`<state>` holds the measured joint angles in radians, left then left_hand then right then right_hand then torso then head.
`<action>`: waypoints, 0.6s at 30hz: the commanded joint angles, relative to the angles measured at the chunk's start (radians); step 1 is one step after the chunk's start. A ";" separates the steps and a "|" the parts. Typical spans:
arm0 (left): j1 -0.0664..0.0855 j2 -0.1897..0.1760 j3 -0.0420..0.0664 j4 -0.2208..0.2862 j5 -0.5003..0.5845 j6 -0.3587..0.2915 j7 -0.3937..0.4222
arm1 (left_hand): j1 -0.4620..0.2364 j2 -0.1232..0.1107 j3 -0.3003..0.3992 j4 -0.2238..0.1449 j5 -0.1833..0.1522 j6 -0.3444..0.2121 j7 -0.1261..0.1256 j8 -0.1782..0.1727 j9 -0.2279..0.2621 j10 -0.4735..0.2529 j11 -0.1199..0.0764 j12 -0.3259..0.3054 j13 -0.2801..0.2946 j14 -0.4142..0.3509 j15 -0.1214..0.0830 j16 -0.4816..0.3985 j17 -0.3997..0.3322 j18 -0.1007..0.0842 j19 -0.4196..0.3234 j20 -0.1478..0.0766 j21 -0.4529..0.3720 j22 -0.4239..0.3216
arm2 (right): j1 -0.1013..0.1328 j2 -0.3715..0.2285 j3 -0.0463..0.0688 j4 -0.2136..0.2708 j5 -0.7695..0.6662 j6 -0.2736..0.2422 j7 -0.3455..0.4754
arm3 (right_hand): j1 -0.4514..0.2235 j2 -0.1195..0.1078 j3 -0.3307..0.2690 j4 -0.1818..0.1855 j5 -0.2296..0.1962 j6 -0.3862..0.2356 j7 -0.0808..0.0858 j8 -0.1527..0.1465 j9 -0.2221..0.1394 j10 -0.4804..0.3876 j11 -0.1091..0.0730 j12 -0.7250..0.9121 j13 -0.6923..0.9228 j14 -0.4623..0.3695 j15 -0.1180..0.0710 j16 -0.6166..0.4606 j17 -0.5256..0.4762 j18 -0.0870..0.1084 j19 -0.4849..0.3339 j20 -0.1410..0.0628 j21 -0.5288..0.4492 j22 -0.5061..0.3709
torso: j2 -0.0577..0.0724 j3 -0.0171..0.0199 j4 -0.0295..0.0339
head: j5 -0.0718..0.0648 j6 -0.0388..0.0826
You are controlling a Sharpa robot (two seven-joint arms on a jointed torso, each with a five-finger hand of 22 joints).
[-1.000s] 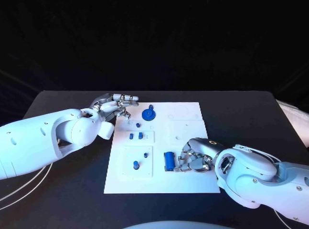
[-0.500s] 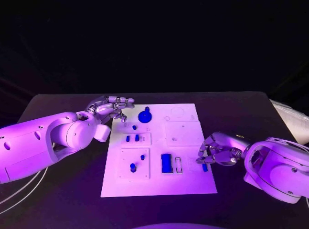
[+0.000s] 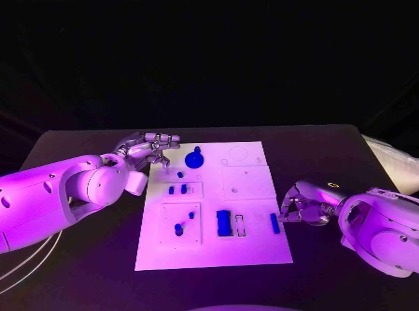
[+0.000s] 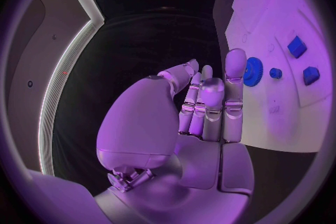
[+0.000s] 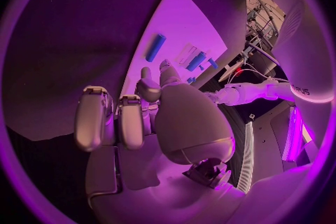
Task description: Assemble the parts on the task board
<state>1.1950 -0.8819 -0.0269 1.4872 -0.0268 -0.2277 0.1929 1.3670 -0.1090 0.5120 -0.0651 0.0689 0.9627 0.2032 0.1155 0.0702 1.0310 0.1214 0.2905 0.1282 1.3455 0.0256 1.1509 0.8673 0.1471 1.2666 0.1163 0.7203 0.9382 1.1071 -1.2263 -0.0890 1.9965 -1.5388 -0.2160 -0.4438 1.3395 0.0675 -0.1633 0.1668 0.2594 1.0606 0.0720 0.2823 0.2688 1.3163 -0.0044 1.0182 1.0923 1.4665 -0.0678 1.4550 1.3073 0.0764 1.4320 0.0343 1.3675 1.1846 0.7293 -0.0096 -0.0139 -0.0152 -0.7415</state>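
The blue bar (image 3: pixel 274 223) lies just beside the empty, loosely curled right robot hand (image 3: pixel 304 210).

— From the head camera we look down and forward over the black table (image 3: pixel 88 259), high enough that the whole task board (image 3: pixel 251 249) lies within the picture, with the table's far edge near the middle of it.

— And at the wrists we sit close behind each palm. The left wrist camera faces along the left hand (image 4: pixel 189 123) toward the board's far left corner, where the blue gear (image 4: pixel 252 71) lies.

— We see that same gear (image 3: pixel 195 157) from above too.

— The right wrist camera looks past the right hand (image 5: pixel 150 117) across the board's near right edge at the slim blue bar (image 5: pixel 155 47), which we share with the head view (image 3: pixel 274 223).
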 commanded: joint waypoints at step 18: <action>0.000 -0.003 0.000 0.004 -0.004 0.018 0.008 | -0.003 0.002 -0.007 -0.002 -0.002 -0.009 -0.001 0.005 -0.001 -0.005 0.000 0.005 0.001 -0.005 0.002 0.004 -0.002 0.019 0.000 0.007 -0.002 -0.001 | -0.049 0.072 -0.002 -0.024 -0.131 0.036 -0.113 | -0.030 -0.033 -0.008 0.037 0.002 0.018 -0.001 -0.008 -0.001 0.013 -0.003 0.004 0.010 0.069 -0.008 -0.007 0.082 0.001 0.002 -0.005 -0.009 -0.002 | 0.000 0.0001 0.0007 | 0.002 -0.005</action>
<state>1.1949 -0.8846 -0.0269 1.4889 -0.0268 -0.2276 0.1931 1.3670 -0.1091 0.5103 -0.0668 0.0689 0.9627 0.2032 0.1155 0.0702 1.0311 0.1214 0.2905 0.1281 1.3455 0.0256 1.1509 0.8664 0.1471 1.2666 0.1163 0.7203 0.9381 1.0608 -1.1564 -0.0909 1.9732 -1.6393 -0.1912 -0.5341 1.3122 0.0402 -0.1715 0.1996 0.2594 1.0718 0.0678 0.2783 0.2693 1.3198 -0.0078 1.0181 1.1020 1.4665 -0.0679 1.4512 1.3073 0.0765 1.4320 0.0343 1.3633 1.1834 0.7300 -0.0096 -0.0135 -0.0142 -0.7458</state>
